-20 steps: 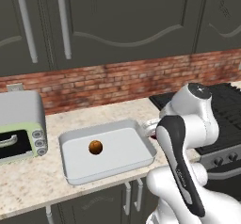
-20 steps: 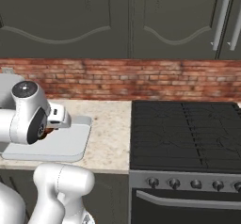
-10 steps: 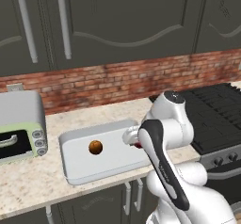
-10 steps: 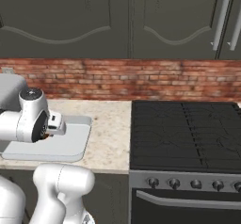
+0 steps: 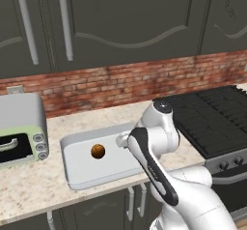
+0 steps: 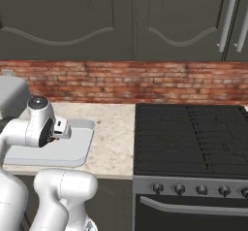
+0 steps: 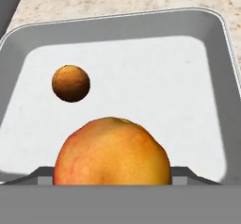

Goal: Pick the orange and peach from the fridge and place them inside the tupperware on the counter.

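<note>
Round peach (image 7: 112, 151) gripped — over smooth tupperware (image 7: 207, 25).

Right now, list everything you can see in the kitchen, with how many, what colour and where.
orange: one, dull brownish-orange, lying in the tupperware.
peach: one, red-orange with yellow, held over the tupperware.
tupperware: one, pale grey-white, on the counter.
counter: one, beige speckled, under the brick wall.
toaster oven: one, pale green and grey, left end of the counter.
stove: one, black, right of the counter.
upper cabinets: dark grey, above the brick wall.
gripper: one, shut on the peach, over the tupperware.
</note>
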